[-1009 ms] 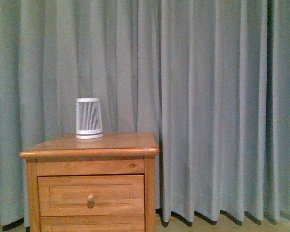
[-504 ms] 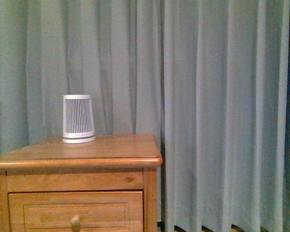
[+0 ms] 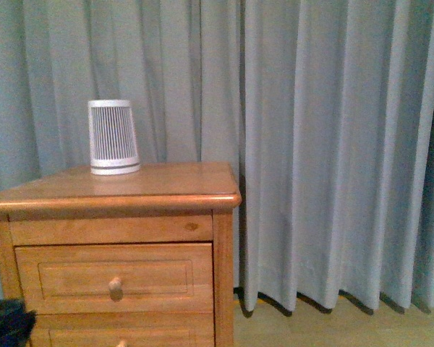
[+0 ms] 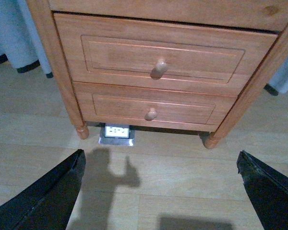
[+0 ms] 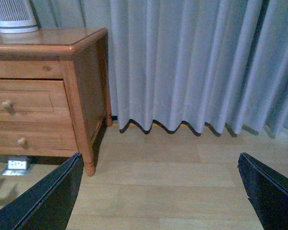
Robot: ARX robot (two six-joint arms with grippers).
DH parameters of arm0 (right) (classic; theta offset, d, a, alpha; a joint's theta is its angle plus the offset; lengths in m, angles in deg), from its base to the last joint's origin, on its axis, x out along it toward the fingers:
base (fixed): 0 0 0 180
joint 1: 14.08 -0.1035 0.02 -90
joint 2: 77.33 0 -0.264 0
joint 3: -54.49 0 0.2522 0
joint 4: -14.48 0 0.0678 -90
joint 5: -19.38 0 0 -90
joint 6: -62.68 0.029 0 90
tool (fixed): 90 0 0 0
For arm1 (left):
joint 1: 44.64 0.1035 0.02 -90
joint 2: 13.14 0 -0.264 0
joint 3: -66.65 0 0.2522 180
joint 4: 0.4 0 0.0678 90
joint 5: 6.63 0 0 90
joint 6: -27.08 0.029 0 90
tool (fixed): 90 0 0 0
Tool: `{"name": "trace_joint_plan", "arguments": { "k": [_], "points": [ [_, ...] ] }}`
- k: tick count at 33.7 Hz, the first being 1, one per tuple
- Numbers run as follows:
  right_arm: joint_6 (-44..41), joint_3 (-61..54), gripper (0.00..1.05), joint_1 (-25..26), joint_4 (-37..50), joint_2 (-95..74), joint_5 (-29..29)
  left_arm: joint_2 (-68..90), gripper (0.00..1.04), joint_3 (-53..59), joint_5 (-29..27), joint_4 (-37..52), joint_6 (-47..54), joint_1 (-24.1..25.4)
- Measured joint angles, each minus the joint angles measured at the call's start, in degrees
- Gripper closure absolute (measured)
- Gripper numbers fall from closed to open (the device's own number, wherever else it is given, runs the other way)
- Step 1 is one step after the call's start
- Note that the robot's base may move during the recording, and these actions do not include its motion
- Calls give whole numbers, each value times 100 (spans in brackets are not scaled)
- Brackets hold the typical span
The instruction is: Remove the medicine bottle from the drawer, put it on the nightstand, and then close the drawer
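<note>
Fingers [image 4: 43, 196] wide apart and empty, left and right.

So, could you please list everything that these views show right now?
nightstand: one, orange-brown wood, before the curtain.
upper drawer: one, orange-brown, shut.
lower drawer: one, orange-brown, shut, beneath it.
knobs: two, wooden, one per drawer front.
ribbed device: one, white and grey, upright on the nightstand top.
curtain: one, blue-grey, behind the nightstand.
floor: one, pale wood.
floor socket: one, silver, under the nightstand.
medicine bottle: none in view.
left gripper: one, black, open, facing the drawers.
right gripper: one, black, open, empty, above the floor.
</note>
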Motion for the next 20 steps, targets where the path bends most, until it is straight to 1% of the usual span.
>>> {"name": "trace_joint_plan", "arguments": {
  "k": [6, 11, 14, 20],
  "points": [
    [0, 0, 7, 0, 0, 0, 0, 1502, 7, -1217, -256, 267, 31, -286],
    [0, 0, 7, 0, 0, 0, 0, 2354, 7, -2031, -245, 457, 201, -431],
    [0, 0, 7, 0, 0, 0, 0, 3012, 7, -2605, -90, 748, 457, -452],
    [0, 0, 7, 0, 0, 0, 0, 4131, 7, -3580, 356, 997, 741, -299]
  ]
}}
